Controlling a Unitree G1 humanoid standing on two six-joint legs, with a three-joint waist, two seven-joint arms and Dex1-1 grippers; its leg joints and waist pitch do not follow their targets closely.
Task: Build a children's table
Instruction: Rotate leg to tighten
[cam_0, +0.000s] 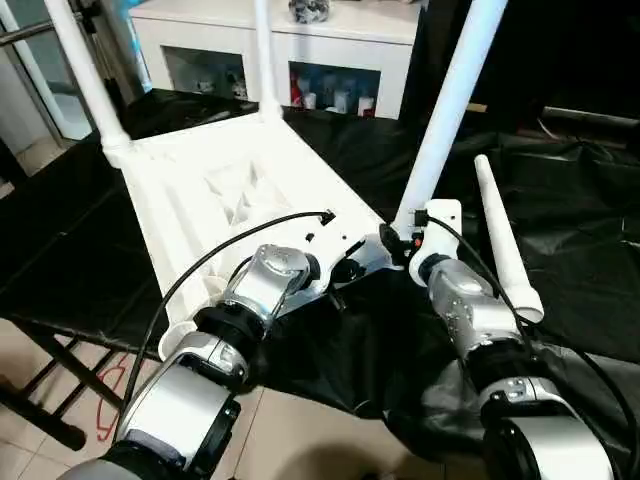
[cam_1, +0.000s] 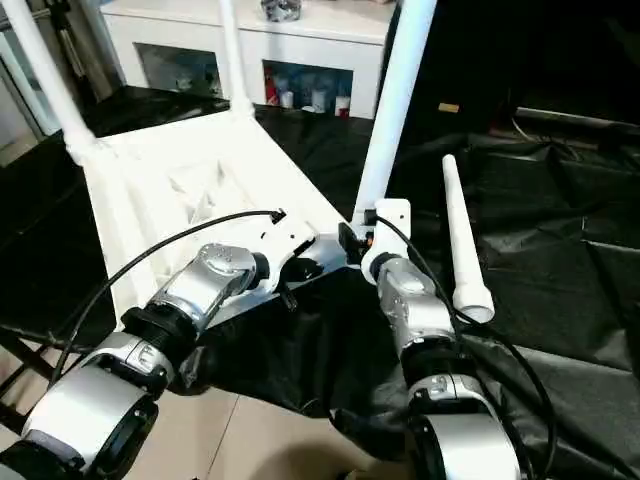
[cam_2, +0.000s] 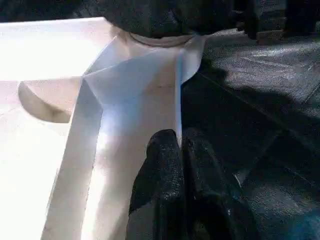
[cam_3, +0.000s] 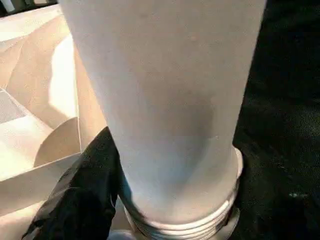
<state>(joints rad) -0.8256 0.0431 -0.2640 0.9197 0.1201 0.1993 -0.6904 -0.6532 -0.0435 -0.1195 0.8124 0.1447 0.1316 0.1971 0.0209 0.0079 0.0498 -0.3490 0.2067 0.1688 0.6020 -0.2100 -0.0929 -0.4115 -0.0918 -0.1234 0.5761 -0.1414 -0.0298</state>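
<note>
Right gripper, of two black fingers, closes about the thick lower end of a long white tapered tubular leg, just above the ribbed collar where that leg enters the near right corner socket; one finger lies against the tube's side, and the jaws stand as wide as the tube. Left gripper has its two black fingers closed on the thin upright rim wall of the white plastic rectangular tabletop, close beside the same corner. That tabletop lies upside down, ribbed underside up, on a black sheet that covers the work surface. Three legs stand upright in its sockets: the one held by the right gripper, a second at the far left corner, and a third at the far right corner. A fourth white tapered leg lies loose on the black sheet, just to the right of the right arm, narrow end pointing away from the robot, apart from the tabletop. Both silver forearms reach forward and converge on the near right corner. Behind the work surface stands a white cabinet with small items visible in its compartments.
</note>
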